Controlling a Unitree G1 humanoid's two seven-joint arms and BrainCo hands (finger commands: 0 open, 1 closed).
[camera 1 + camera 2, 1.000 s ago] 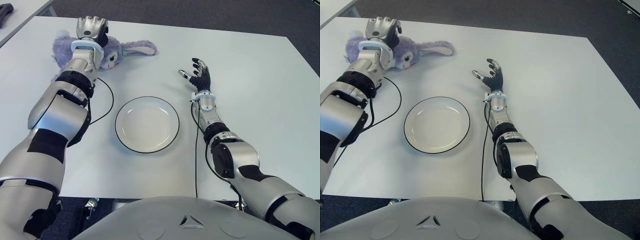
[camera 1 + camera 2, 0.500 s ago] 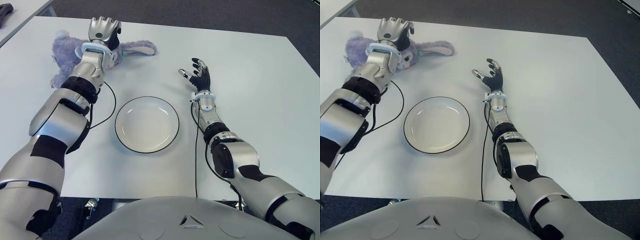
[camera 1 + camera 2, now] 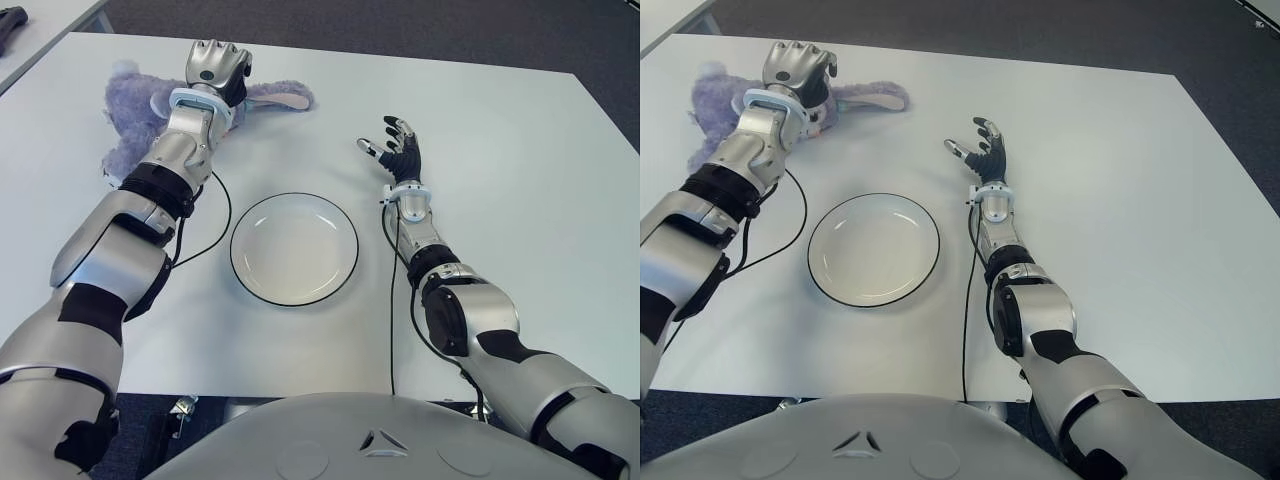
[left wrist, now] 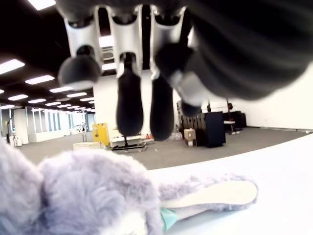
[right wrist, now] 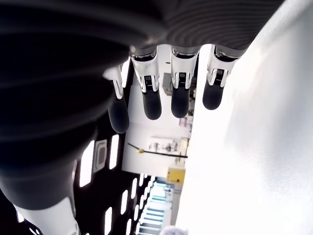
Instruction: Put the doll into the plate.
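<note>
A purple plush bunny doll (image 3: 135,105) lies on the white table (image 3: 520,180) at the far left, one long ear (image 3: 285,98) stretched toward the right. My left hand (image 3: 216,62) hovers over the doll's head; its fingers (image 4: 129,105) hang mostly curled above the fur (image 4: 88,196) and grip nothing. Nearer to me, in the middle of the table, sits a white plate (image 3: 294,250) with a dark rim and nothing in it. To the right of the plate my right hand (image 3: 395,142) shows with its fingers spread and nothing held.
A black cable (image 3: 215,205) loops from my left arm to just left of the plate. Another cable (image 3: 392,300) runs along my right arm to the table's near edge. A second table with a dark object (image 3: 10,20) stands at the far left corner.
My left hand has moved to the right over the doll, from above its body to above its head by the ear. The doll, the plate and my right hand have stayed put.
</note>
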